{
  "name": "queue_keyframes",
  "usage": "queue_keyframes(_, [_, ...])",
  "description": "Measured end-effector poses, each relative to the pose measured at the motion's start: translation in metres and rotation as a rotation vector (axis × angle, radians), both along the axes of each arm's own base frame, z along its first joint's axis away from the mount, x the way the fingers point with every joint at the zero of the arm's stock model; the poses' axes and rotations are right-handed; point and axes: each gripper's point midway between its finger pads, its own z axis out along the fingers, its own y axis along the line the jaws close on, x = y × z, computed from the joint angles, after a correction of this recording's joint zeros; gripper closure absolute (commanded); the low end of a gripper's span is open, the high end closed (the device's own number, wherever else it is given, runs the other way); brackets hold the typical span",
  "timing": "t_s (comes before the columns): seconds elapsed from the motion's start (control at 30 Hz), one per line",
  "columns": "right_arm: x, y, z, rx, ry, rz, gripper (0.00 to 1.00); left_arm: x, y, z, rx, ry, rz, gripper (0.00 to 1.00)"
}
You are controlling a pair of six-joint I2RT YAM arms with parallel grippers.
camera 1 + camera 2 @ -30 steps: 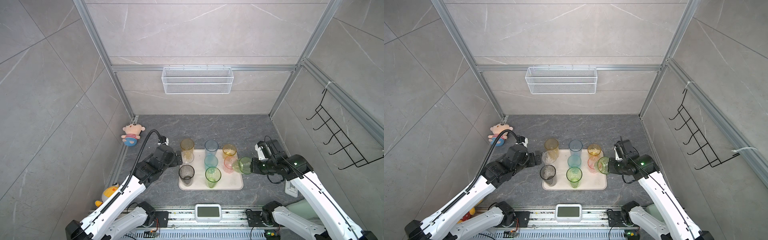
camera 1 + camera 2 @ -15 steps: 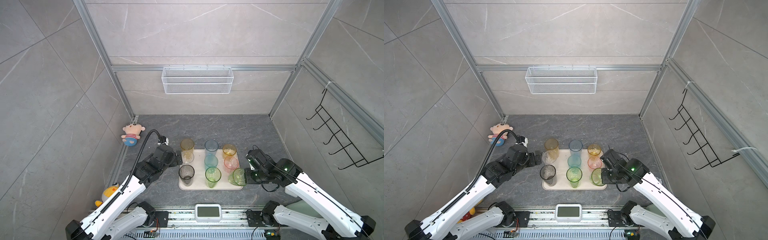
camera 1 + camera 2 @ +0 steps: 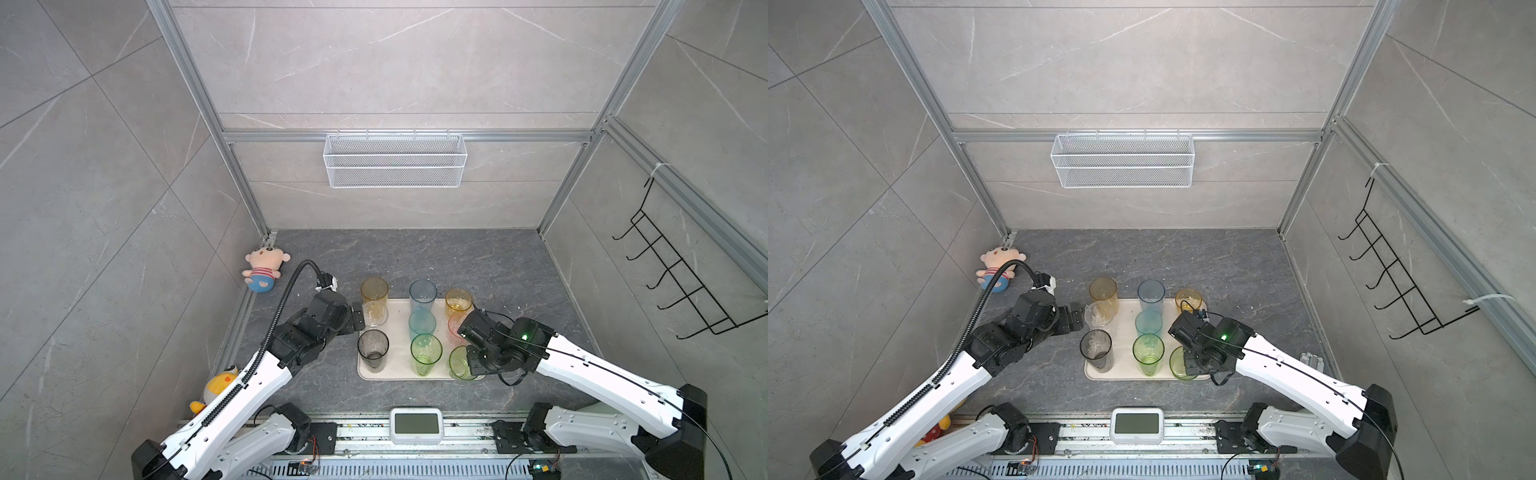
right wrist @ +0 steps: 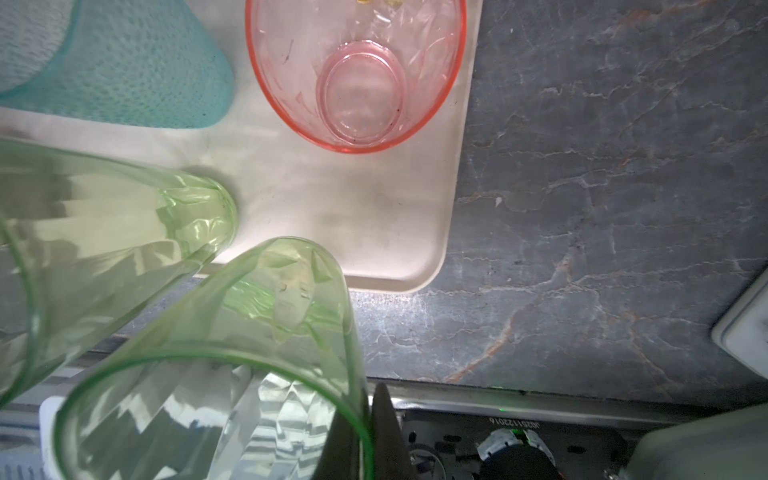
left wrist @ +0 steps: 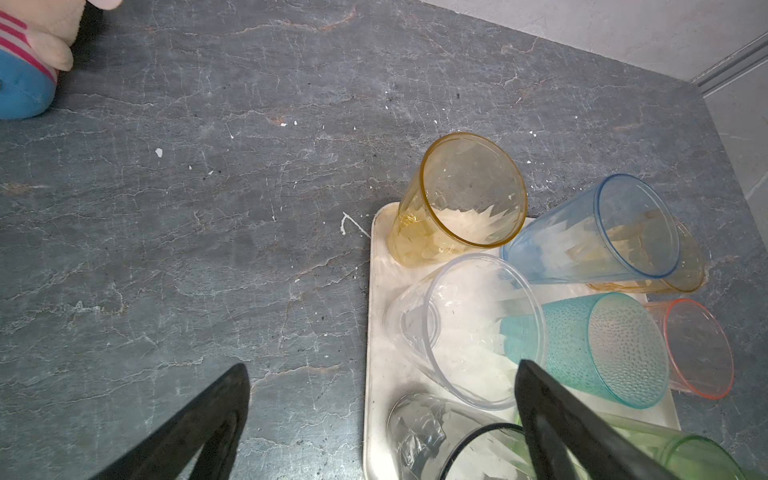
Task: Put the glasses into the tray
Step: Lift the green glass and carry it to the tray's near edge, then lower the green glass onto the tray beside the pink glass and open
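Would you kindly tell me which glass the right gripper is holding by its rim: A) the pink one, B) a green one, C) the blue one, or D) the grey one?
B: in the right wrist view the right gripper is pinched shut on the rim of a green glass, by a corner of the tray.

Bright even light, soft shadows, bent edges, nearest wrist-view glass seemingly blurred
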Motion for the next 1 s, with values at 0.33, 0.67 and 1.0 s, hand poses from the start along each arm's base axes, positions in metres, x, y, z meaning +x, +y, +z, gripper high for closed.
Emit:
queue_keyframes(0.33, [0.011,0.004,-0.022,-0.054,-0.001,-0.01,1.0,-0.002,0.001,-0.002,0.0,0.0,0.001,0.0])
queue_keyframes(0.67, [0.017,0.001,-0.034,-0.093,0.0,-0.023,1.0,-0.002,0.001,-0.002,0.0,0.0,0.001,0.0])
queue_keyframes(1.0, [0.023,-0.009,-0.043,-0.087,0.007,-0.071,1.0,-0.002,0.001,-0.002,0.0,0.001,0.001,0.0])
